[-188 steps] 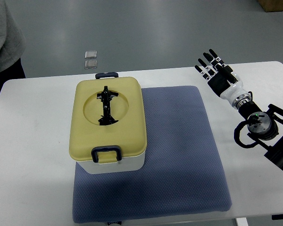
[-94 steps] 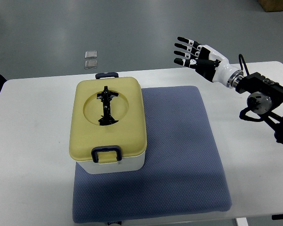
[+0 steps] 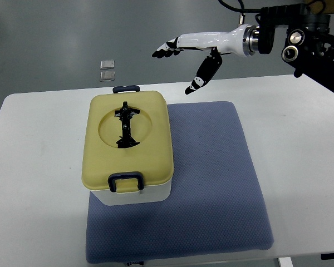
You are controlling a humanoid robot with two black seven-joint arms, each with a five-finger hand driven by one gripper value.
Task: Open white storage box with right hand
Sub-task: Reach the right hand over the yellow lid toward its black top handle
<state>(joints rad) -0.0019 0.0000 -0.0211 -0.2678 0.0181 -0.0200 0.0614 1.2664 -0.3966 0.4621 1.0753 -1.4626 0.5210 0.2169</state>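
The storage box is white with a pale yellow lid. A folded black handle lies in the lid's round recess. Dark blue latches sit at its near end and far end. The lid is shut. The box stands on the left part of a blue mat. My right hand comes in from the upper right, raised above the table's far edge, up and right of the box. Its fingers are spread and hold nothing, with the thumb hanging down. It does not touch the box.
The white table carries the mat and box. Two small grey squares lie on the floor beyond the table's far edge. The right arm's black joints fill the top right corner.
My right hand has risen and swung left, from the table's right side to above its far edge, closer to the box. The person at the left edge has gone from view.
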